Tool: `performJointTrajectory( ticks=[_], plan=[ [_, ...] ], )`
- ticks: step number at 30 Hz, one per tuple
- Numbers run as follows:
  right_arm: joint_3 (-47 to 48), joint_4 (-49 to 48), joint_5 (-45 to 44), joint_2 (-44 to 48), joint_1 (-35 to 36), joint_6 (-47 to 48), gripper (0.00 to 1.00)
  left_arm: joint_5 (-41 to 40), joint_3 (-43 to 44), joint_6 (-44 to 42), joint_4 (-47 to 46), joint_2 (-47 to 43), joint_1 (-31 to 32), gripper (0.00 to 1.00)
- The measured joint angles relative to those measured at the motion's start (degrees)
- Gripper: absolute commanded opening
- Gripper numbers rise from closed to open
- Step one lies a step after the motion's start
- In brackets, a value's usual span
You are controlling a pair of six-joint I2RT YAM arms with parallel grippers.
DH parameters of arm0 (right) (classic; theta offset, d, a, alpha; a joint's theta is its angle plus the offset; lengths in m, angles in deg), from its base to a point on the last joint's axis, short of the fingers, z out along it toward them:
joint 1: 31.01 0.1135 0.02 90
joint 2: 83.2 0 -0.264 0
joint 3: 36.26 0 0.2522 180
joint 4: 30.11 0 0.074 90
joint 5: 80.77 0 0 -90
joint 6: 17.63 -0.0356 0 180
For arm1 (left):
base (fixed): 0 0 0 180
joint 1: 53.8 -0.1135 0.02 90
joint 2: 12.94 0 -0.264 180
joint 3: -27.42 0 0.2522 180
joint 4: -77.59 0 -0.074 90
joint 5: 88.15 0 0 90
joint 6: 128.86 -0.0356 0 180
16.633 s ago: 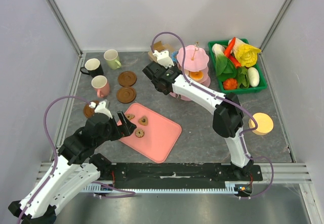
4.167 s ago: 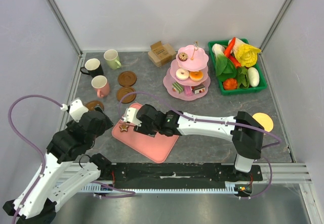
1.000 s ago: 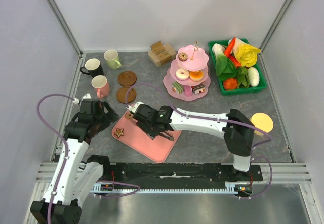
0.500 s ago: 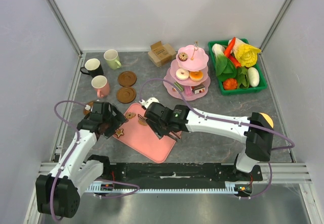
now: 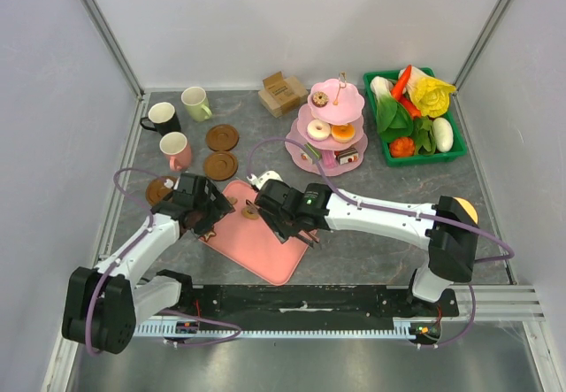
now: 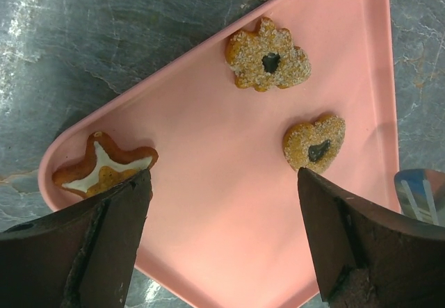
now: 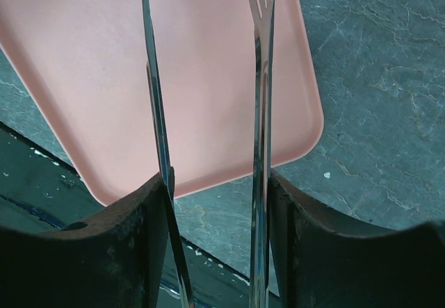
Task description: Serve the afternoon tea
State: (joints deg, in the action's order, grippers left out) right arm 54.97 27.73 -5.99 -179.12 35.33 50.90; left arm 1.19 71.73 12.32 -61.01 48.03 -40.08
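The left gripper [image 6: 222, 177] spreads its dark jaws wide over a flat pink plastic tray [image 6: 229, 211] on the grey marbled surface [image 6: 104, 30]. The tray holds a flower-shaped sugared cookie [image 6: 268, 61], a heart-shaped sugared cookie [image 6: 314, 142] and a white-iced star cookie [image 6: 104, 170], which perhaps touches one jaw.

A robot test cell, not a home — blank pale panels [image 5: 292, 20] and aluminium posts [image 5: 103, 29] rise around the grey stone-look table [image 5: 354, 259], a black mounting rail [image 5: 309, 299] bolted along its near edge.

Readable text: none is showing in any view.
Cardboard box [image 5: 281, 92]: sitting at the far edge of the counter [image 5: 504, 180], any print on it is coming out too small to read.
Metal tongs [image 7: 261, 78]: showing only bare steel, no stamp legible.
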Motion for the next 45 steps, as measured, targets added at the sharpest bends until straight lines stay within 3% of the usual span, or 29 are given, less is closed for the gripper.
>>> performJointTrajectory(
  ticks=[10, 19, 24, 36, 45],
  plan=[
    [-0.7, 0.4, -0.3, 1.2, -0.4, 0.0, 0.60, -2.3, 0.3, 0.2, -1.2, 2.3, 2.0, 0.92],
    [-3.4, 0.2, 1.0, 3.6, -0.4, 0.2, 0.61, -11.3, 3.2, 0.7, 5.8, -6.9, 2.2, 0.94],
    [-4.0, 0.2, 2.2, 4.3, -0.4, 0.3, 0.62, -13.4, 2.8, 1.7, 7.5, -3.8, 2.2, 0.94],
    [-4.9, 0.4, 3.4, 5.0, -0.4, 0.0, 0.66, -9.0, -0.1, 2.5, 2.6, 1.3, 2.8, 0.91],
    [-4.9, 1.7, 4.2, 5.0, -0.5, -0.3, 0.66, -4.0, 1.1, 6.0, -5.9, 7.8, 9.7, 0.91]
  ],
)
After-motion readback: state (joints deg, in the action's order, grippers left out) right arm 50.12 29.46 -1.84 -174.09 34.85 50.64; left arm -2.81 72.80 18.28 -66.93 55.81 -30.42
